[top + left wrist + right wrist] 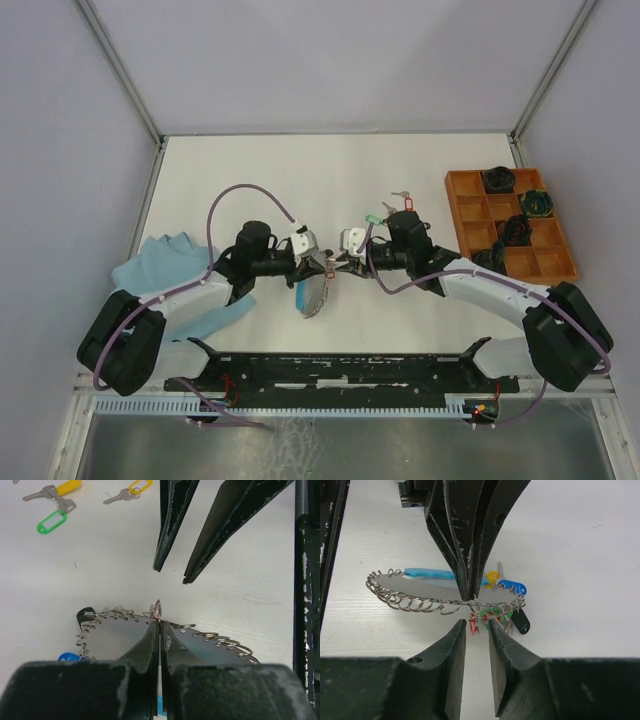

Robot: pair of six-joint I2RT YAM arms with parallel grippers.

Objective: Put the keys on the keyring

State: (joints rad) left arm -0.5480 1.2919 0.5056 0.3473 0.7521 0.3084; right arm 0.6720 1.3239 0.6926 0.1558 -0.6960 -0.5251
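The keyring [312,297] is a flat grey plate edged with several small split rings and a blue sleeve [430,573]. My left gripper [159,620] is shut on its edge and holds it off the table; it also shows in the top view [318,258]. Keys with blue [512,586], yellow [492,576], black [521,622] and green [503,612] tags hang on the ring. My right gripper [477,624] is open, its jaws either side of a small ring with a red-tagged key [474,625] hanging from the plate. Loose keys with green [51,521] and yellow [67,486] tags lie on the table.
An orange compartment tray [463,183] with dark coiled bundles [497,180] stands at the right. A light blue cloth [170,270] lies at the left under the left arm. A red-tagged key [401,205] lies behind the right gripper.
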